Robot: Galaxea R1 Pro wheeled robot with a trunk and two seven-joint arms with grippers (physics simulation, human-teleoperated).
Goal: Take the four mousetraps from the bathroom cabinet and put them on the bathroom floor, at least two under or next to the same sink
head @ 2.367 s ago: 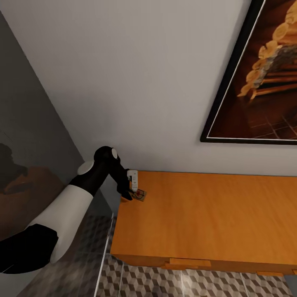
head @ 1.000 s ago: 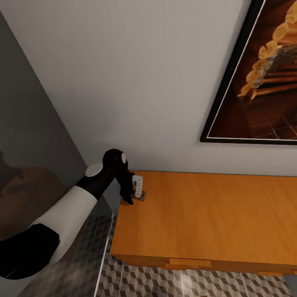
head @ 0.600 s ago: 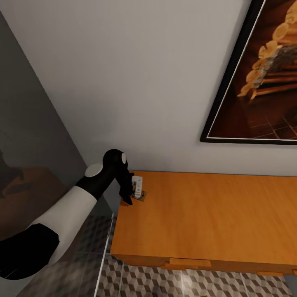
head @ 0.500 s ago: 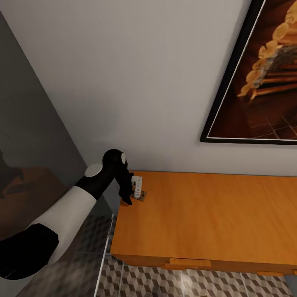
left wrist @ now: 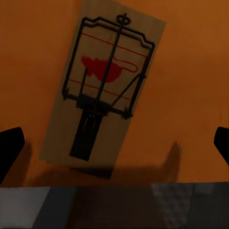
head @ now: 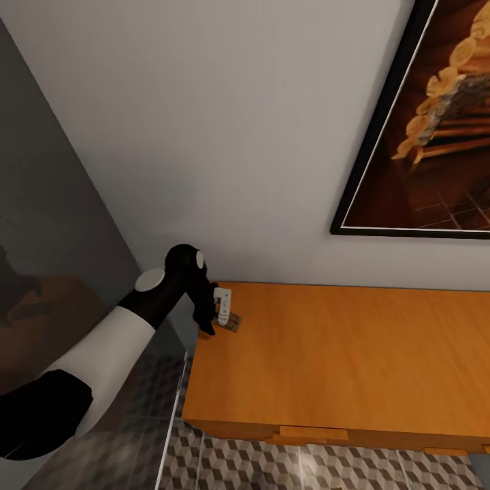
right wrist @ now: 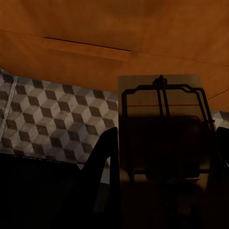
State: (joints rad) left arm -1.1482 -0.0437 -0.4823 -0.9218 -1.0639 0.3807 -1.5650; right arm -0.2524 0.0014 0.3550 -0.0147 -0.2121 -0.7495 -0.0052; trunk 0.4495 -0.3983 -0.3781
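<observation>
One flat wooden mousetrap (left wrist: 102,90) with black wire fittings lies on the smooth orange cabinet (head: 354,354) top, between the left gripper's (left wrist: 114,143) wide-spread fingers. The right gripper (right wrist: 164,157) clamps a second trap (right wrist: 164,102) above cube-patterned floor (right wrist: 43,119) tiles.

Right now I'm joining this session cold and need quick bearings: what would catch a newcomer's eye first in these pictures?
First, the broad orange-brown cabinet against the white wall, with a dark-framed picture hanging above it. At its far-left corner the left gripper poses over a mousetrap lying flat on the top, fingers spread either side. The right gripper is clamped on another mousetrap, held above the cube-patterned bathroom floor.
</observation>
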